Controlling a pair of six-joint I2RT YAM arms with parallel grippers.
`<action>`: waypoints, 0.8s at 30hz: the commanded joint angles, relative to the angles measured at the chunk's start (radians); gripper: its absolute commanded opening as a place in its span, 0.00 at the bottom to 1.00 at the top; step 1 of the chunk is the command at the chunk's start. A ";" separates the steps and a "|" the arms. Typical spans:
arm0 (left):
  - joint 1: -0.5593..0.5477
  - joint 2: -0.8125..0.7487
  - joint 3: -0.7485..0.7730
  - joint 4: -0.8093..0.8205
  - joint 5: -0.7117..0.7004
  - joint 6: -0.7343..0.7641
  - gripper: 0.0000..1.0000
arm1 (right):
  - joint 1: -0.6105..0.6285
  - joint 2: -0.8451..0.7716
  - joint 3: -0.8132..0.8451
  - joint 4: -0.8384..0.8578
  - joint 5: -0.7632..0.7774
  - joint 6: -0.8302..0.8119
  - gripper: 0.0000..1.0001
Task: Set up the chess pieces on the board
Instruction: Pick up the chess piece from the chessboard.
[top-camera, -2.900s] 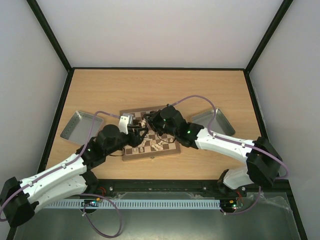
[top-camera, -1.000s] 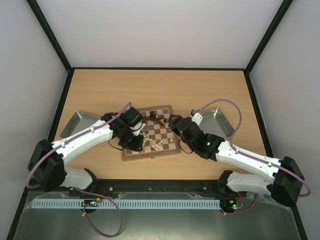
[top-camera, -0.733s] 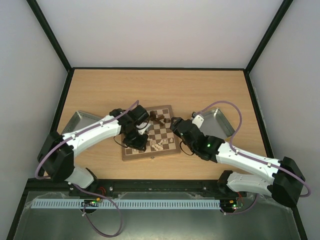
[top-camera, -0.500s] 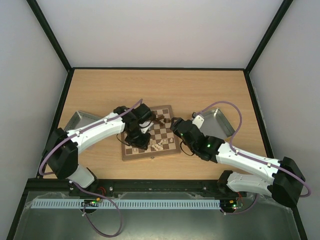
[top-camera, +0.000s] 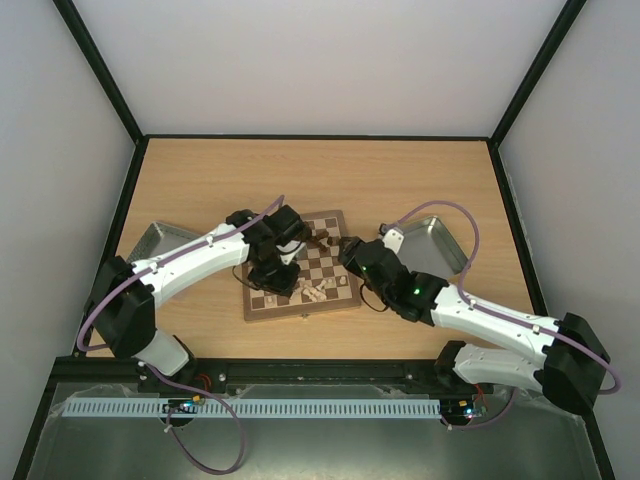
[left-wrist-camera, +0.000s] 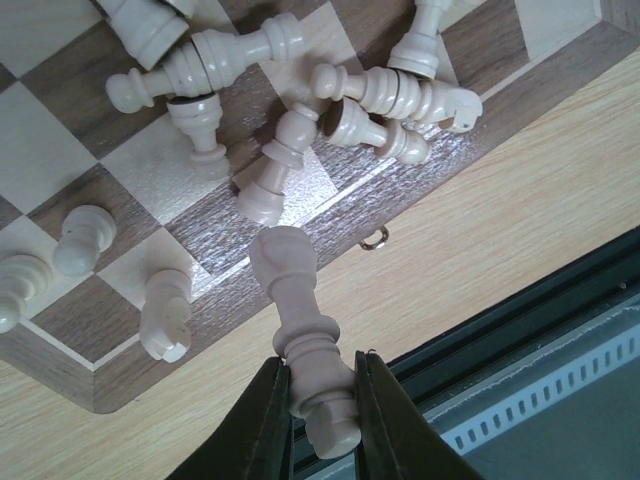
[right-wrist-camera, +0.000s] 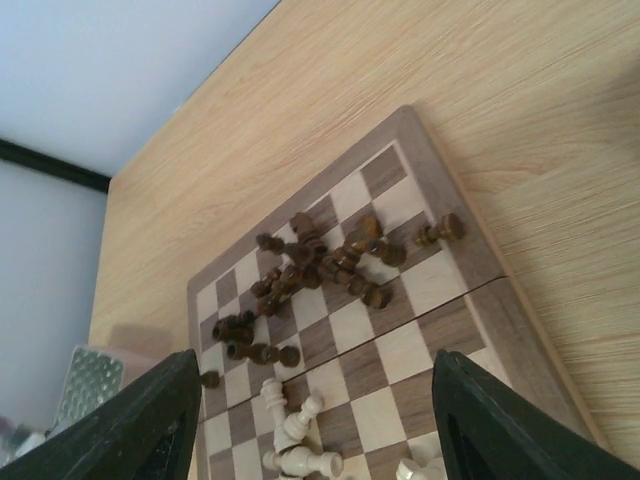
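The board (top-camera: 322, 268) lies mid-table with chess pieces scattered on it. In the left wrist view my left gripper (left-wrist-camera: 320, 365) is shut on the head of a cream piece (left-wrist-camera: 285, 262), hanging over the board's near border. Beyond it a heap of fallen cream pieces (left-wrist-camera: 330, 100) lies on the board (left-wrist-camera: 40, 140), with two or three more at the left. From above, the left gripper (top-camera: 272, 276) is over the board's left side. My right gripper (right-wrist-camera: 313, 352) stands open and empty above the board (right-wrist-camera: 400, 205), near its right edge (top-camera: 352, 250). Below it lie clustered dark pieces (right-wrist-camera: 320, 255) and a few cream pieces (right-wrist-camera: 295, 440).
A grey metal tray (top-camera: 150, 245) sits left of the board and another tray (top-camera: 435, 240) to its right, partly under the right arm's cable. One dark piece (right-wrist-camera: 440, 230) lies apart by the board's border. The table's black front rail (left-wrist-camera: 520, 320) runs just past the board.
The left arm swung slightly right, its gripper staying over the board's left side, then held. The right arm, earlier over the board, drew back to the right edge, then held.
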 joint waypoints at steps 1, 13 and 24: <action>0.015 -0.039 -0.011 -0.022 -0.048 -0.018 0.12 | -0.004 0.051 0.018 0.077 -0.133 -0.150 0.61; 0.123 -0.164 -0.097 -0.002 -0.045 -0.018 0.12 | 0.113 0.384 0.208 0.014 -0.383 -0.210 0.44; 0.264 -0.340 -0.229 0.033 0.008 0.016 0.12 | 0.199 0.563 0.366 -0.176 -0.324 -0.216 0.39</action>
